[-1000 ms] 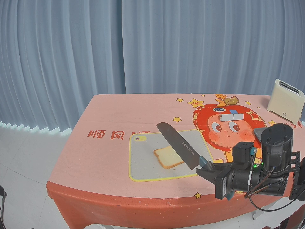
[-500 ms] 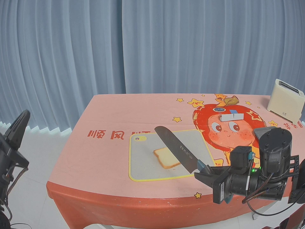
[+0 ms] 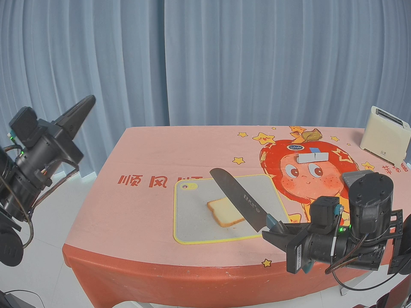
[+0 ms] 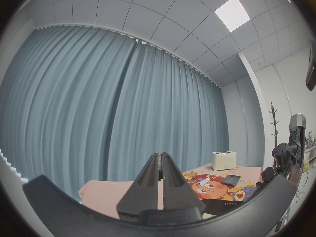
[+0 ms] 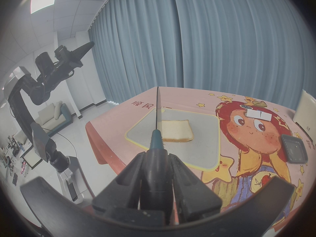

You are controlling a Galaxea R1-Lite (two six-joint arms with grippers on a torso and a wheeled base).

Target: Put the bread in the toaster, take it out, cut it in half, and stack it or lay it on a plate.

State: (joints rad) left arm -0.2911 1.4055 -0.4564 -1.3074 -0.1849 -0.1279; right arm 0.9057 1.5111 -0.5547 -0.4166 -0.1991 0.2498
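Now | right pincer [image 3: 274, 229] clamps knife [image 3: 239, 197], blade on edge over bread [image 3: 222, 214] on cutting board [image 3: 192, 223], likely for halving | left pincer [image 4: 160, 160] pressed together, empty, raised aside, clear of cut.

Bright ceiling panel [image 4: 232, 13], soft shadows, warped edges

- My right gripper [image 5: 156, 159] is clamped on the handle of the knife [image 5: 157, 114]. The blade shows edge-on and points out over the cutting board [image 5: 205, 150].
- The blade lines up with one end of the bread [image 5: 176, 130]; I can't tell whether they touch.
- The bread lies flat on the grey, yellow-rimmed board, on the pink tablecloth [image 5: 184, 97].
- A black square tray [image 5: 294, 148] sits near the cream toaster [image 5: 306, 113].
- My left gripper [image 5: 83, 48] is raised high, off beyond the table's edge, with its fingers together.
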